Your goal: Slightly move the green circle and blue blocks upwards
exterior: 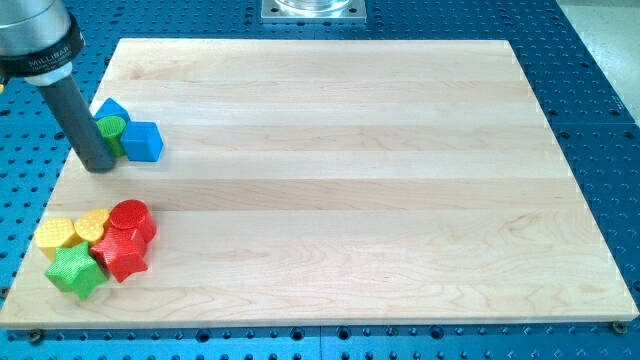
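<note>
— Green circle (113, 128), where?
— Upper left of the tabletop (350, 150), squeezed between upper blue block (112, 107) and blue cube (143, 141); left edge hidden by the rod.
— And my tip (100, 168)?
— Just below-left of green circle; contact hard to judge.
— Claw state?
— Cannot tell; only the rod in sight, cropped at the view's top.
— Upper blue block's shape?
— Mostly covered, unclear

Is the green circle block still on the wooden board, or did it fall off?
On the board. The green circle sits between two blue blocks, beside my tip.
</note>
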Robot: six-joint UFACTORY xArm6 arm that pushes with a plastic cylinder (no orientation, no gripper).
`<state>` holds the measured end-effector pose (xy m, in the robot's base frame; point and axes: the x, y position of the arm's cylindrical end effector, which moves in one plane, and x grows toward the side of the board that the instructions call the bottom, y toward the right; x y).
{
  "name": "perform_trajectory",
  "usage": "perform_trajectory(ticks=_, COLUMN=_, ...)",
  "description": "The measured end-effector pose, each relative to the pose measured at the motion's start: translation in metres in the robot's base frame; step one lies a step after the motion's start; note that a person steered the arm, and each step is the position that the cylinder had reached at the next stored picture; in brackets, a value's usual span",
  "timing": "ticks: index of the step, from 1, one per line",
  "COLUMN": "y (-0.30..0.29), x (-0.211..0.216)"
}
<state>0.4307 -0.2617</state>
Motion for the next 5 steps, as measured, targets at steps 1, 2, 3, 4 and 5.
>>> perform_trajectory(ticks=1, y=0.003, x=0.006)
perform_trajectory(ticks=2, y=0.030, x=0.031)
perform_trajectory(ticks=3, y=0.066, x=0.019)
perform_trajectory(ticks=4, y=0.066, x=-0.006)
perform_trajectory(ticks=5, y=0.066, x=-0.010)
